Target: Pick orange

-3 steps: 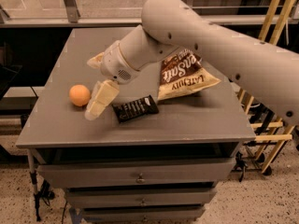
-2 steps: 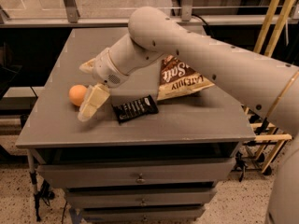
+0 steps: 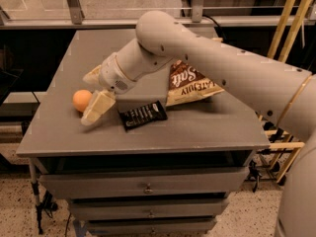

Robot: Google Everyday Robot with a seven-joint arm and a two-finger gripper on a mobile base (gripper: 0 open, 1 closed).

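The orange is a small round fruit on the left part of the grey table. My gripper has come in from the right, low over the table, and is open. One cream finger lies in front of the orange and touches or nearly touches it. The other finger is behind the orange. The orange sits at the mouth of the gap between them. The arm hides the table behind the gripper.
A dark candy bar lies just right of the gripper. A brown chip bag lies behind it, partly under my arm. Drawers sit below the table. Yellow wooden poles stand at the right.
My arm has swung left and lower toward the orange. The fingers now stand on either side of it. The orange, candy bar and chip bag have not moved.
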